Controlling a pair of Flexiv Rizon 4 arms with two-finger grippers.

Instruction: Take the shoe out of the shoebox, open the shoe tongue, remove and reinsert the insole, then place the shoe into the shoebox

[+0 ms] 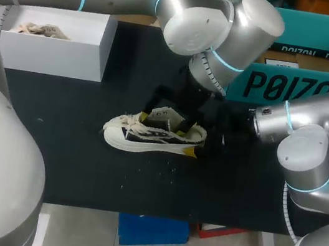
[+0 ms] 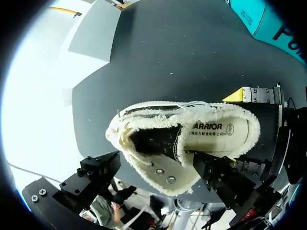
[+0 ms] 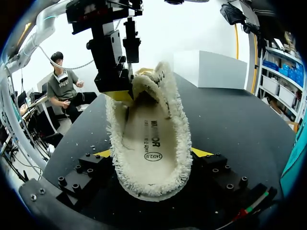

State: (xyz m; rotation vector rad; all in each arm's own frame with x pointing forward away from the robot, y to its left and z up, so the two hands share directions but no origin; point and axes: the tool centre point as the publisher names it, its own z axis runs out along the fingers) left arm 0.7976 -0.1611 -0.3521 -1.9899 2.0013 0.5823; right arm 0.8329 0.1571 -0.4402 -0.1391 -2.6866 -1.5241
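Note:
A cream low shoe (image 1: 149,136) with frayed edges and black side panels stands sole down in the middle of the black table. Its printed insole (image 2: 216,132) lies inside. My right gripper (image 3: 151,158) is shut on the heel, one yellow tip at each side under the fringe. My left gripper (image 1: 172,108) hangs open over the shoe's mouth, and the eyelet flap (image 2: 160,172) lies between its fingers. In the right wrist view the left gripper (image 3: 117,72) stands at the shoe's front opening. The teal shoebox (image 1: 303,89) sits at the back right.
A white box (image 1: 57,48) holding another light shoe stands at the back left. Small crumbs are scattered on the mat in front of the shoe. The table's front edge (image 1: 167,219) runs a short way in front of the shoe.

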